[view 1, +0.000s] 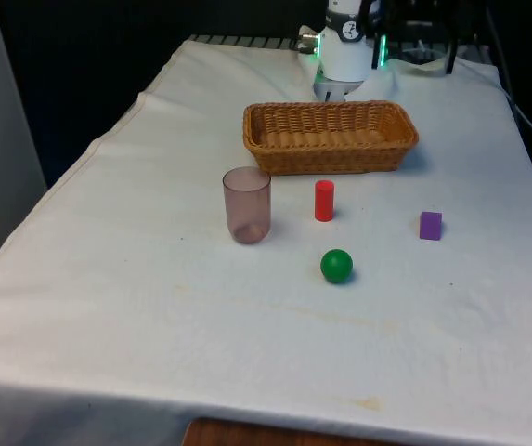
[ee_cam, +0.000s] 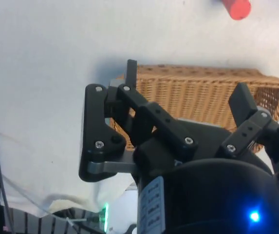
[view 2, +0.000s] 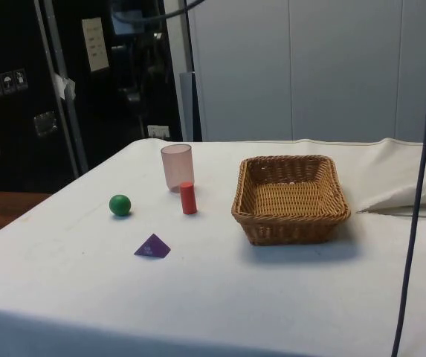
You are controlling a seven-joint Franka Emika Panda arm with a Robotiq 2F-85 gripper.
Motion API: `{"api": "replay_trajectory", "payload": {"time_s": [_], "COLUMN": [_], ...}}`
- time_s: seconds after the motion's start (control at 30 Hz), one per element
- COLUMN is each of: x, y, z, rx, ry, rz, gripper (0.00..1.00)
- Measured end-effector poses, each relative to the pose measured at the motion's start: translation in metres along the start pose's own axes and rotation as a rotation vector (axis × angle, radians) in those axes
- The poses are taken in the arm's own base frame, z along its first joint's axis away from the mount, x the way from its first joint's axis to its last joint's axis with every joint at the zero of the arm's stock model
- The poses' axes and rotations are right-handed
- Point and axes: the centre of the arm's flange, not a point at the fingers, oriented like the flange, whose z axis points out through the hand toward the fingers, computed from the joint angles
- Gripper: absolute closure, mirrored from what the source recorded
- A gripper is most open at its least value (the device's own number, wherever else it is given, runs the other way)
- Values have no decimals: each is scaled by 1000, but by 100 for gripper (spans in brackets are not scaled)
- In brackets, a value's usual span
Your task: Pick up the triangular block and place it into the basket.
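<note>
Currently:
gripper: black two-finger gripper (ee_cam: 185, 83) held above the far side of the basket, fingers spread wide apart, nothing between them.
arm: white arm (view 1: 344, 51) at the table's far end behind the basket, its upper part cut off in the front view.
basket: oblong woven wicker basket (view 1: 329, 137), nothing inside it; partly hidden by the fingers in the wrist view.
target block: small purple triangular block (view 2: 152, 246) lying on the cloth, well apart from the basket; the front view sees it toward its right (view 1: 430, 225), where it reads more like a cube, so the shape is only clear from the side.
cylinder: upright red cylinder (view 1: 324, 200) near the basket's front wall; cut off at the wrist view's edge.
cup: translucent pink plastic cup (view 1: 247, 205) upright, near the cylinder.
ball: green ball (view 1: 336, 266) nearer the camera than the cylinder.
table: white cloth (view 1: 136, 307), faint stains near the front edge.
</note>
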Motion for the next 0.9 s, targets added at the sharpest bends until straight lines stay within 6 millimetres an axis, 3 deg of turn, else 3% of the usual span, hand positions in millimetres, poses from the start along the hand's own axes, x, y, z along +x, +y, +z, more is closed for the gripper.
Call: {"api": "replay_trajectory", "payload": {"time_s": [0.9], "x": [-3], "y": [-27], "z": [75], "rx": [2], "ry": [53], "rz": [-10], "gripper": [0]}}
